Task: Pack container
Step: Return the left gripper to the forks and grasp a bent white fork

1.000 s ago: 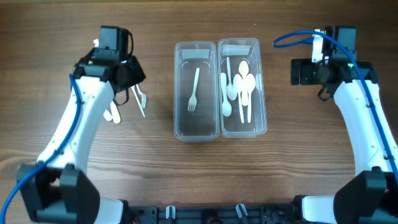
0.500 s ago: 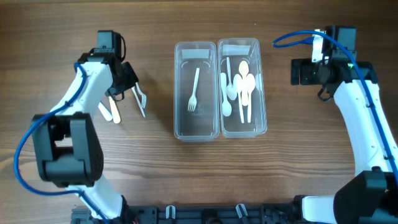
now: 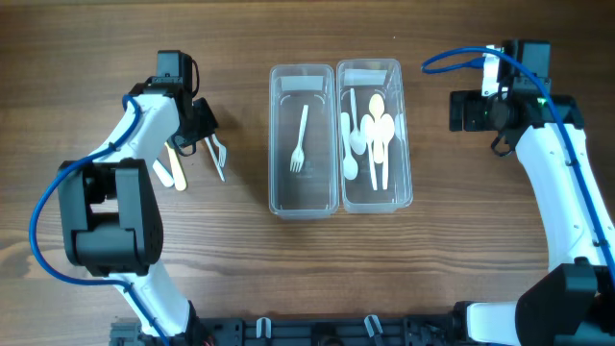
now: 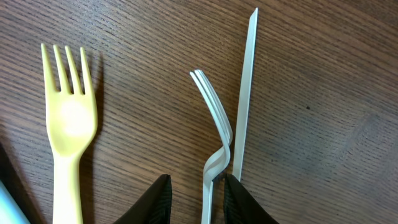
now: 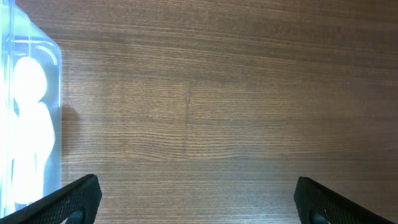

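Note:
Two clear containers stand side by side mid-table: the left one (image 3: 276,144) holds a white fork (image 3: 300,139), the right one (image 3: 407,144) several white spoons (image 3: 370,135). Left of them, loose on the wood, lie a clear fork (image 4: 214,118) turned on its edge, a clear knife (image 4: 244,93) and a yellow fork (image 4: 67,124). My left gripper (image 4: 198,202) is low over them, its jaws narrowly open astride the clear fork's handle; the right finger (image 4: 239,199) is just clear of it, the left finger stands off. My right gripper (image 5: 199,199) hangs wide open and holds nothing, to the right of the containers.
In the overhead view the left gripper (image 3: 197,135) hides part of the loose cutlery; the clear fork (image 3: 218,157) and a pale utensil (image 3: 177,173) stick out below it. The right wrist view catches the spoon container's wall (image 5: 53,124) at its left edge.
The left arm has swung and folded back while its gripper settled over the loose cutlery, and its jaws have narrowed a little around the clear fork's handle. The right arm is unchanged.

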{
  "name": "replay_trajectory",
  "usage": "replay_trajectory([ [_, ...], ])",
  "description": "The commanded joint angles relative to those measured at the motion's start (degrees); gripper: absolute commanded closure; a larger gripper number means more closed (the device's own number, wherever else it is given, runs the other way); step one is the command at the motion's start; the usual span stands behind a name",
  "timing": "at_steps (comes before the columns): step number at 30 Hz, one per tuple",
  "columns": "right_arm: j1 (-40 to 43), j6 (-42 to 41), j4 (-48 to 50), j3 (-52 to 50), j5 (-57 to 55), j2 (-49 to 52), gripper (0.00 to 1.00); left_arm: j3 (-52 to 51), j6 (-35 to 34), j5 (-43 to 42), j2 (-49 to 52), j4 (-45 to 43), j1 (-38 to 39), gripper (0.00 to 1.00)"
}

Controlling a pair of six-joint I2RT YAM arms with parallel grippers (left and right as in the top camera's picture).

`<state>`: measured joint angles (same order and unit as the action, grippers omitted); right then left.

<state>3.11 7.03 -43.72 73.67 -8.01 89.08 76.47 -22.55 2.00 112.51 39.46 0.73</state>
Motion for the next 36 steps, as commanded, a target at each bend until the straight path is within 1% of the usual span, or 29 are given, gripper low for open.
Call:
replay_trajectory([
  [1,0.1,0.5,0.0,1.0,-1.2,-0.8,0.00,0.4,1.4,-0.9,0.9,-0.5,-0.3,0.72],
  [9,0.1,0.5,0.0,1.0,-1.2,-0.8,0.00,0.3,1.4,-1.2,1.7,-0.7,-0.2,0.73],
  [17,0.1,0.5,0.0,1.0,-1.2,-0.8,0.00,-0.5,1.3,-2.2,4.8,-1.1,-0.2,0.73],
  [19,0.1,0.5,0.0,1.0,-1.2,-0.8,0.00,-0.5,1.3,-2.2,5.2,-1.1,-0.2,0.78],
  [20,0.1,0.5,0.0,1.0,-1.2,-0.8,0.00,-0.5,1.3,-2.2,5.2,-1.1,-0.2,0.82],
  [21,0.1,0.5,0.0,1.0,-1.2,-0.8,0.00,-0.5,1.3,-2.2,5.2,-1.2,-0.2,0.92],
  [22,0.1,0.5,0.0,1.0,-1.2,-0.8,0.00,-0.5,1.3,-2.2,5.2,-1.2,-0.2,0.95],
  [29,0.1,0.5,0.0,1.0,-1.2,-0.8,0.00,0.1,1.3,-1.9,4.1,-1.3,-0.4,0.96],
  [36,0.1,0.5,0.0,1.0,-1.2,-0.8,0.00,5.5,1.3,-2.0,-6.0,4.6,-0.3,0.96],
])
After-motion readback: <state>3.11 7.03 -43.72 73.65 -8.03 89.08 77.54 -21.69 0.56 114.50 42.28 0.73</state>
